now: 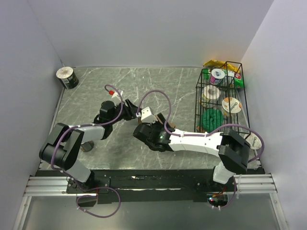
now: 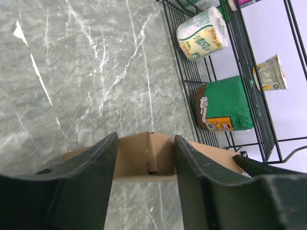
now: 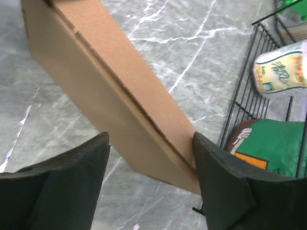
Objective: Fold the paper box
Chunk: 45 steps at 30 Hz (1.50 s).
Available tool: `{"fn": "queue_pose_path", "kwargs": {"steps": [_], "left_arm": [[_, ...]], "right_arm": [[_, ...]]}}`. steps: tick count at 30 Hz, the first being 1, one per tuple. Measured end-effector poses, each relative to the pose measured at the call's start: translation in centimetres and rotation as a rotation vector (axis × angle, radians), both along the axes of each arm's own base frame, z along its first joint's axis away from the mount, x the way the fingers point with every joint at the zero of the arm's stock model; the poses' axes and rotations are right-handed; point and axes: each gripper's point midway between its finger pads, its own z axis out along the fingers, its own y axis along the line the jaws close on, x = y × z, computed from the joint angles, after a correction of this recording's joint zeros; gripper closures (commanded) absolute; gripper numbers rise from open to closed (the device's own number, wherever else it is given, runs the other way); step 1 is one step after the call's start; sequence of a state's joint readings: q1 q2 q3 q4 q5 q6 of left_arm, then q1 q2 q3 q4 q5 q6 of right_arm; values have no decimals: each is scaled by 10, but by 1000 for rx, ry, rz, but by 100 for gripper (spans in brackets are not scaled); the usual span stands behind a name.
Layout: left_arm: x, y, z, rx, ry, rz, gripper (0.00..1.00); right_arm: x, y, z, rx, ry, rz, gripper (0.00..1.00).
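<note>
peering through the right wrist camera, i have the paper box (image 3: 120, 96) running on a slant from the upper left down to the lower right, a long plain brown cardboard body with a seam along its top edge. the right pincer (image 3: 151, 139) stands with its dark fingers (image 3: 225, 182) wide apart and the box fills the gap between them, meeting each finger at its inner edge. i cannot tell from here whether it is clamped or only straddled.

from the left wrist camera, the left pincer (image 2: 146, 143) is parted too. the cardboard lies beyond its fingers (image 2: 91, 182) and spreads past both of them, with a notch showing in the gap, so nothing sits between them.

in the top view both arms meet near the middle of the grey marbled desk (image 1: 96, 91), and they hide most of the box. the black wire basket (image 2: 192, 86) stands to the right, just beside the box, holding a white roll (image 2: 201, 33) and a green packet (image 2: 225, 103).
</note>
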<state>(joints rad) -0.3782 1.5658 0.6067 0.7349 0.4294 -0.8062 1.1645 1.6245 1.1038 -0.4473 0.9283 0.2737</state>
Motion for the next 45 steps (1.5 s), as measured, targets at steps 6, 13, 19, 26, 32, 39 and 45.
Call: {"fn": "queue_pose_path", "kwargs": {"steps": [6,13,19,26,32,39,45], "left_arm": [[2,-1,3,11,-54,-18,58],[5,-1,5,50,-118,-30,60],[5,-1,6,75,-160,-46,60],[5,-2,8,113,-203,-56,62],[4,-2,9,140,-222,-55,63],[3,-2,9,146,-229,-57,63],[2,-3,9,146,-230,-58,65]], "right_arm": [[-7,10,0,40,71,30,6],[-29,18,20,208,187,15,6],[-47,9,54,427,249,-44,7],[-62,-48,65,805,270,-226,21],[-81,-78,34,1001,289,-339,23],[-71,-69,22,1136,278,-408,28],[-64,-64,11,1228,262,-449,30]]}}
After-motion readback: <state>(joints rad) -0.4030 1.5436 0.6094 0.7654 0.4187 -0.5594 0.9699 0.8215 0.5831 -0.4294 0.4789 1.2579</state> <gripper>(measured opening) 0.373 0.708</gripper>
